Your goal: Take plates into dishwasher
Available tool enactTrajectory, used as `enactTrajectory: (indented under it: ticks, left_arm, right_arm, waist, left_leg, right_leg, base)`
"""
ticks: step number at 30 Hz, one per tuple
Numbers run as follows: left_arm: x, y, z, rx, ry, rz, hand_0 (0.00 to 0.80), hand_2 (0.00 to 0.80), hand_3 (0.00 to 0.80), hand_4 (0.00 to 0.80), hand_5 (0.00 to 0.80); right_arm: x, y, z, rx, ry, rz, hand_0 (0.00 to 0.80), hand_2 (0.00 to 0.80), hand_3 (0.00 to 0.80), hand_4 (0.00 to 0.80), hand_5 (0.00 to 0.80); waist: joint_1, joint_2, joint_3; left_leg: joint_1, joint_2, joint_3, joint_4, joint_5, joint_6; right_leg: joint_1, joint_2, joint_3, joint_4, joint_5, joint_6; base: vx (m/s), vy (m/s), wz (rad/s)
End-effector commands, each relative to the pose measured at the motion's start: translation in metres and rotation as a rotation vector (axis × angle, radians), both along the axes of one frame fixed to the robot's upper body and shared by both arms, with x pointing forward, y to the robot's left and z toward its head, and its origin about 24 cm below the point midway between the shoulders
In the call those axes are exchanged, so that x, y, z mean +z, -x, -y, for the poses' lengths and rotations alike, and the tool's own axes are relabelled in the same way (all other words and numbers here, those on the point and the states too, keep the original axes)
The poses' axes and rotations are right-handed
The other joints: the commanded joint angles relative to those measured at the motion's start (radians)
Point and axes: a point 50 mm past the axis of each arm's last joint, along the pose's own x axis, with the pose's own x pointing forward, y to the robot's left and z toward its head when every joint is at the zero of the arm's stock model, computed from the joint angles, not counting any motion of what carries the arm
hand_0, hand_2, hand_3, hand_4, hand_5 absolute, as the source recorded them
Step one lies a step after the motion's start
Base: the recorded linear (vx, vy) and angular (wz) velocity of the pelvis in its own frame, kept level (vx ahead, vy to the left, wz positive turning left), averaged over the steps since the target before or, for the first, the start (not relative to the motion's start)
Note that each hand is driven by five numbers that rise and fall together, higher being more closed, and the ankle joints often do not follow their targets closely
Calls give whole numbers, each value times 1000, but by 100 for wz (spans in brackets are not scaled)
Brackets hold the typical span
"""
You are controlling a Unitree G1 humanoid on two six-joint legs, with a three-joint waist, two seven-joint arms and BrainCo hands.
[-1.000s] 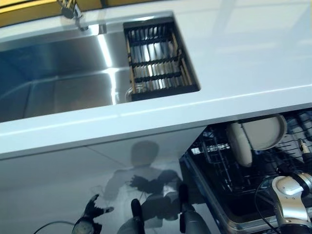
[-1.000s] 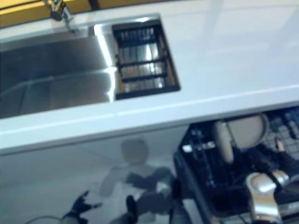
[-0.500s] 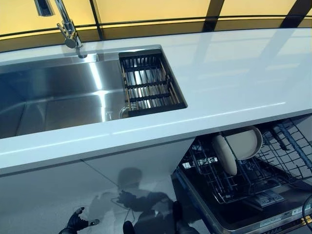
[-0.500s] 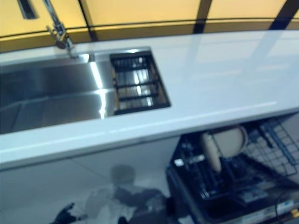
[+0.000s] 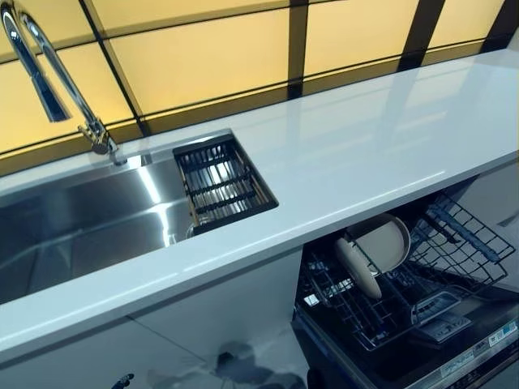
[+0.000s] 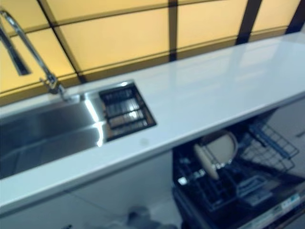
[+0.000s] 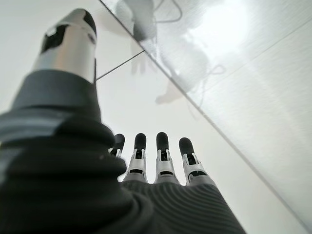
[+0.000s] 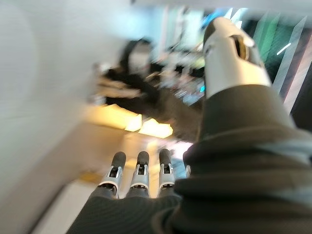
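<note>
Both plates [image 5: 369, 253] stand racked in the dishwasher [image 5: 422, 324] under the surface [image 5: 357, 162] front edge; left robot hand [image 7: 156, 165] and right robot hand [image 8: 141, 175] empty, fingers straight, so next I'd scan for remaining plates.

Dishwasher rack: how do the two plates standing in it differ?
The front plate stands nearly edge-on to the camera, showing a narrow oval; the rear plate faces the camera more, showing its round face. The front plate partly hides the rear plate. Both are cream-coloured and upright in the dishwasher rack, close together.
</note>
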Motion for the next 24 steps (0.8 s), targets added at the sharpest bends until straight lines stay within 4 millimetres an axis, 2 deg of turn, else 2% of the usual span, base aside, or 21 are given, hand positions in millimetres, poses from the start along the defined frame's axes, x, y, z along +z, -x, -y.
enactTrajectory:
  ticks: [1,4,7,8,10,13,15,16,17,18,20,21,24]
  left_arm:
    - [10,-11,-16,-7,-51,-3,0,0,0,0,0]
    - [15,-21,-18,-22,-50,13,0,0,0,0,0]
    - [18,-29,-17,-39,-39,33,0,0,0,0,0]
    - [18,-29,-16,-42,-36,35,0,0,0,0,0]
    - [14,-31,-6,-58,-12,46,0,0,0,0,0]
    - [10,-37,7,-73,18,58,0,0,0,0,0]
    - [9,-40,12,-86,26,59,0,0,0,0,0]
    - [7,-43,18,-83,38,66,0,0,0,0,0]
    - [8,-46,20,-90,45,71,0,0,0,0,0]
    - [8,-47,20,-91,47,72,0,0,0,0,0]
    - [9,-49,21,-95,51,78,0,0,0,0,0]
    - [8,-49,25,-94,57,85,0,0,0,0,0]
    - [11,-55,26,-91,53,102,0,0,0,0,0]
  right_arm:
    - [-11,-10,2,-50,-39,546,0,0,0,0,0]
    - [-42,-7,-10,-144,-128,824,0,0,0,0,0]
    - [-54,-3,-12,-141,-114,980,0,0,0,0,0]
    - [-56,-4,-13,-124,-111,1017,0,0,0,0,0]
    - [-61,-20,-20,14,-105,1133,0,0,0,0,0]
    - [-62,-36,-23,146,-130,1153,0,0,0,0,0]
    - [-65,-41,-26,192,-173,1141,0,0,0,0,0]
    - [-63,-54,-28,248,-203,1124,0,0,0,0,0]
    - [-62,-59,-26,307,-227,1059,0,0,0,0,0]
    - [-62,-58,-25,319,-229,1043,0,0,0,0,0]
    - [-64,-56,-23,369,-281,936,0,0,0,0,0]
    - [-63,-54,-17,409,-309,794,0,0,0,0,0]
    - [-58,-59,-12,481,-336,615,0,0,0,0,0]
  waist:
    - [-5,11,30]
    - [-8,26,34]
    - [-10,47,42]
    - [-10,52,43]
    - [-17,85,56]
    - [-27,119,76]
    - [-27,134,84]
    - [-29,147,93]
    - [-27,156,98]
    - [-26,158,98]
    - [-20,164,97]
    - [-16,170,99]
    - [1,169,103]
  left_leg:
    - [-52,-21,-30,36,12,48]
    - [-56,-24,-29,35,17,45]
    - [-60,-29,-29,36,20,42]
    - [-61,-30,-30,37,21,41]
    - [-69,-34,-32,44,25,38]
    - [-88,-38,-30,62,27,36]
    - [-96,-37,-28,75,26,35]
    - [-106,-39,-27,91,22,34]
    - [-118,-38,-28,106,20,31]
    - [-121,-38,-29,109,20,30]
    - [-128,-38,-30,116,21,26]
    - [-128,-37,-35,124,16,22]
    - [-137,-30,-41,137,17,19]
  right_leg:
    - [34,-46,-59,158,-113,55]
    - [24,-46,-55,164,-122,54]
    - [16,-49,-51,172,-130,50]
    - [14,-49,-50,174,-132,48]
    - [-5,-56,-46,196,-147,39]
    - [-37,-66,-43,230,-167,28]
    - [-50,-70,-44,249,-176,24]
    - [-66,-71,-45,266,-186,16]
    - [-81,-73,-45,279,-192,9]
    - [-84,-73,-46,282,-194,8]
    - [-90,-74,-48,287,-197,4]
    - [-91,-76,-51,299,-213,1]
    - [-99,-73,-68,318,-226,-10]
  base:
    - [-46,-56,-24]
    - [-79,-29,-15]
    - [-61,9,-7]
    - [-66,75,-1]
    - [-97,126,-2]
    - [-88,95,-9]
    - [-43,19,-1]
    - [-43,-19,-5]
    - [-38,-26,-8]
    - [-6,-41,-8]
    - [24,-20,1]
    - [37,-60,2]
    - [30,-99,-1]
